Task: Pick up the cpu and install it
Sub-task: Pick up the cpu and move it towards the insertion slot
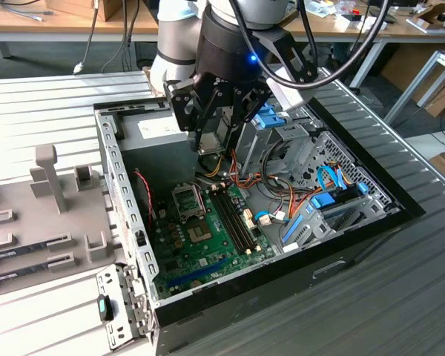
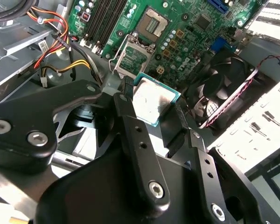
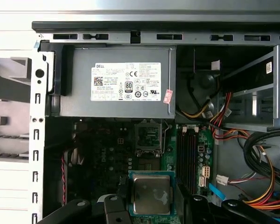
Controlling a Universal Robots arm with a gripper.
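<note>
The hand (image 2: pixel 155 106) is clamped on the cpu (image 2: pixel 151 99). Its two black fingers (image 2: pixel 178 127) press on opposite edges of the chip, whose silvery-grey top and narrow green rim face up in both wrist views. The cpu is held in the air inside the open computer case (image 1: pixel 122 185), clear of the green board (image 1: pixel 174 248) beneath the hand. The socket (image 3: pixel 148 137) lies on that board just ahead of the fingertips and lower down. Its metal frame appears to be swung open, though the shadow there makes that hard to settle. Black memory slots (image 1: pixel 233 219) run alongside the socket, off to one side of the hand. The grey power supply (image 3: pixel 123 84) stands against the case wall beyond the socket. A round black fan (image 2: pixel 214 88) sits below the hand near the case's side wall. Coloured cables (image 3: pixel 263 184) trail on the other side of the hand.
</note>
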